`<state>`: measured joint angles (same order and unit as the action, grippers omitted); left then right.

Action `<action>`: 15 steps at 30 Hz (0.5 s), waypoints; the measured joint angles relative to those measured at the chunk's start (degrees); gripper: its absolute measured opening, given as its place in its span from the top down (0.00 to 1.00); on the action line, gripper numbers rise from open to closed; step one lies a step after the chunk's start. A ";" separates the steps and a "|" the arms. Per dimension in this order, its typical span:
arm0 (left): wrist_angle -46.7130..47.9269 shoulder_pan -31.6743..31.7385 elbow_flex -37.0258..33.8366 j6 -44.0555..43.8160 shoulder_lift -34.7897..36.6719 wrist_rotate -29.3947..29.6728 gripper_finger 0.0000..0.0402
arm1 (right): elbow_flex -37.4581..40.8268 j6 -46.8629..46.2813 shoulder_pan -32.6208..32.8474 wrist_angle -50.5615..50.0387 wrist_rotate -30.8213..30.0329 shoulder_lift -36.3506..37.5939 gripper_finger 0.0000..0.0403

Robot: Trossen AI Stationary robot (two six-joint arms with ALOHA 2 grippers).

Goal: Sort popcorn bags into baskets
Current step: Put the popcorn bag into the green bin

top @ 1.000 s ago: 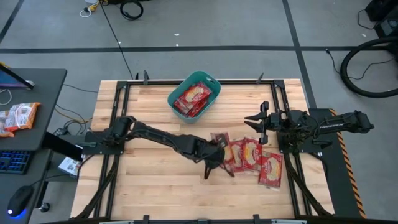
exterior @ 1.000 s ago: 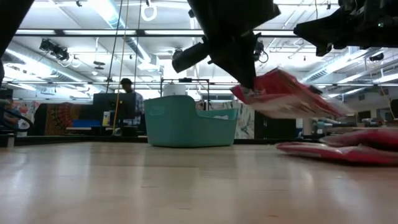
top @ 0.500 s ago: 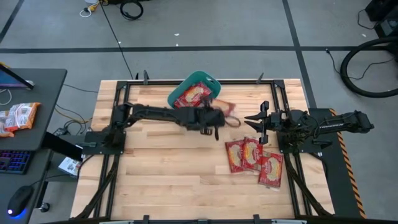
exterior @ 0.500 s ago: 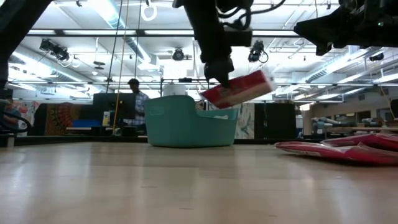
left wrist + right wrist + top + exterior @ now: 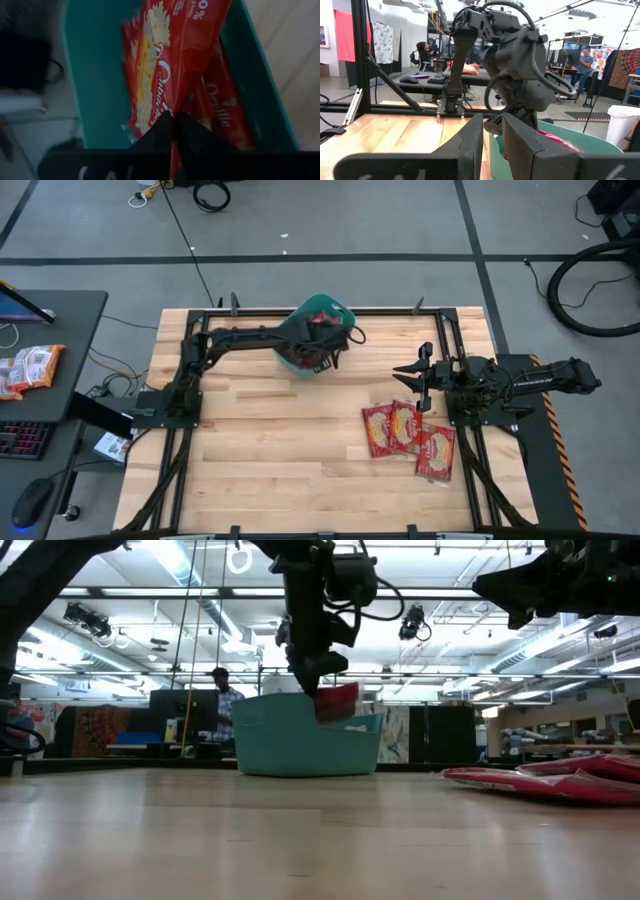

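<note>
My left gripper (image 5: 320,352) hangs over the teal basket (image 5: 338,309) at the table's far middle, shut on a red popcorn bag (image 5: 340,702). The bag hangs with its lower part inside the basket (image 5: 290,740), over other red bags (image 5: 225,110) that lie in it. Three more popcorn bags (image 5: 405,435) lie flat on the table at the right. My right gripper (image 5: 405,377) waits open and empty at the table's right side, beyond those bags. My left gripper pinches the bag's upper edge (image 5: 167,107) between its two fingers (image 5: 192,130), from above, pointing down. The bag hangs below the fingers, tilted, with its lower part down in the basket (image 5: 95,75). Whether it rests on the bags beneath, I cannot tell.
A side desk left of the table holds an orange-and-white packet (image 5: 30,368), a keyboard and a mouse. Black frame rails run along the table's left, right and far sides. Bare wood lies at the table's near half. People (image 5: 215,700) are in the room behind.
My left gripper has carried the red bag up from beside the pile on the table's right, toward the far edge, and down over the basket. The bag, first held high and spread sideways, now hangs into the basket. The three other bags have stayed in place.
</note>
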<state>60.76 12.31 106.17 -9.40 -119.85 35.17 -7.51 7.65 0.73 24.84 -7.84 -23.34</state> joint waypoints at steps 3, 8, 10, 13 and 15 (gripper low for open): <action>1.01 1.90 0.00 -3.39 0.00 -5.05 0.95 | 0.00 0.00 0.00 0.01 0.00 -0.02 0.81; 0.65 5.40 0.00 -7.00 -0.02 -15.09 0.95 | 0.00 -0.01 0.00 0.15 -0.01 -0.02 0.81; 0.73 6.33 0.00 -6.98 -0.02 -15.99 0.94 | 0.00 -0.01 0.00 0.15 0.01 -0.02 0.81; 0.86 7.29 0.00 -8.03 -0.02 -15.93 0.94 | 0.00 -0.01 0.01 0.15 0.01 -0.02 0.81; 0.85 7.56 0.00 -8.19 -0.02 -15.91 0.93 | 0.00 -0.01 0.00 0.15 0.01 -0.02 0.81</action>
<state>61.61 19.88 106.17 -17.59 -119.87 19.27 -7.51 7.64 0.73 24.99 -7.84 -23.35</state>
